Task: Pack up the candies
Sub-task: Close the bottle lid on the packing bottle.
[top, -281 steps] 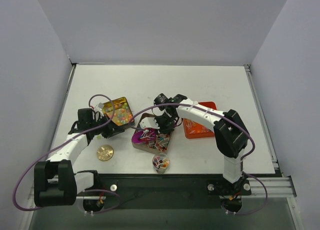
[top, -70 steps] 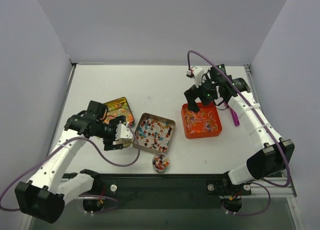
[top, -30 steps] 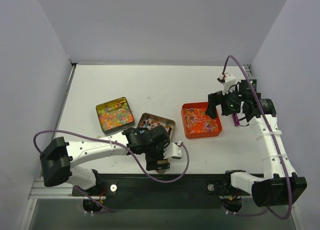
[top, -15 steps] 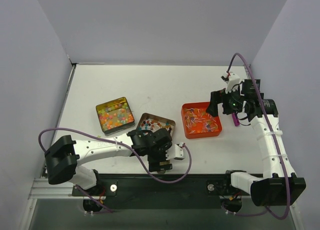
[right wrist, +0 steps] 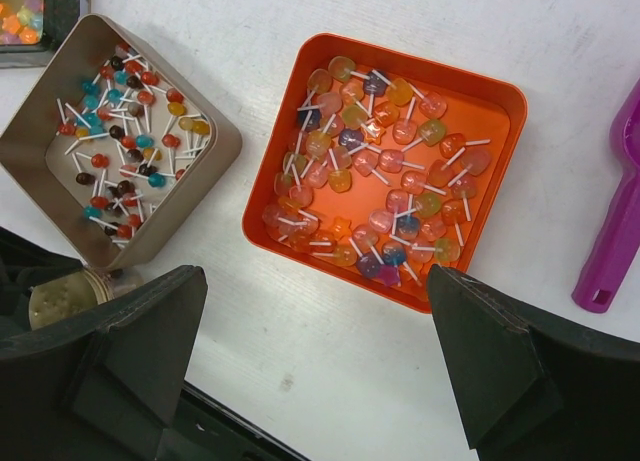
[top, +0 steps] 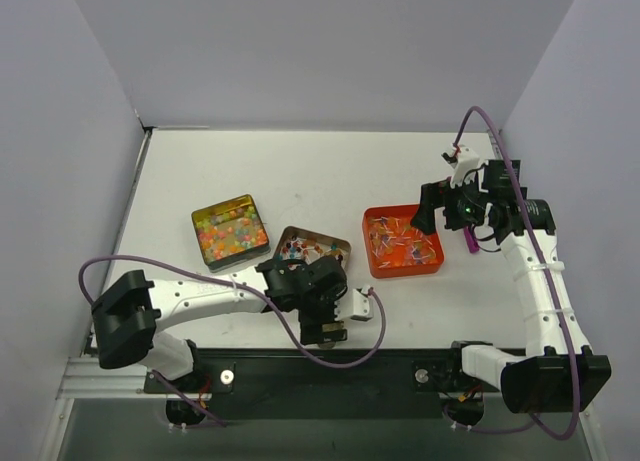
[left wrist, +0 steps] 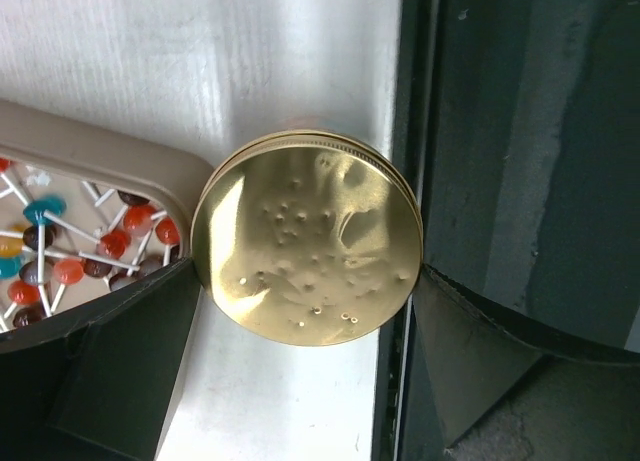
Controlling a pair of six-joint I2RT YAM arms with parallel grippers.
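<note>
The candies lie in three containers: coloured beads in a gold square tin [top: 229,231], small lollipops in a beige tin [right wrist: 120,131] and translucent lollipops in an orange tray [right wrist: 390,161]. A round gold lid [left wrist: 310,246] sits on a small jar at the table's near edge. My left gripper [left wrist: 307,281] is open, a finger close on either side of the lid; in the top view this left gripper [top: 326,326] hides the jar. My right gripper [right wrist: 315,281] hangs open and empty above the orange tray's far edge, at the tray's right side [top: 437,213].
A purple scoop [right wrist: 610,231] lies on the table right of the orange tray [top: 402,243]. The beige tin [left wrist: 90,161] stands just behind the lidded jar. A black rail [left wrist: 520,181] runs just beyond the table's near edge, next to the jar.
My left arm swung from beside the bead tin to the near edge and now stands over the jar with the gold lid. The right arm rose and drew back right of the orange tray.
</note>
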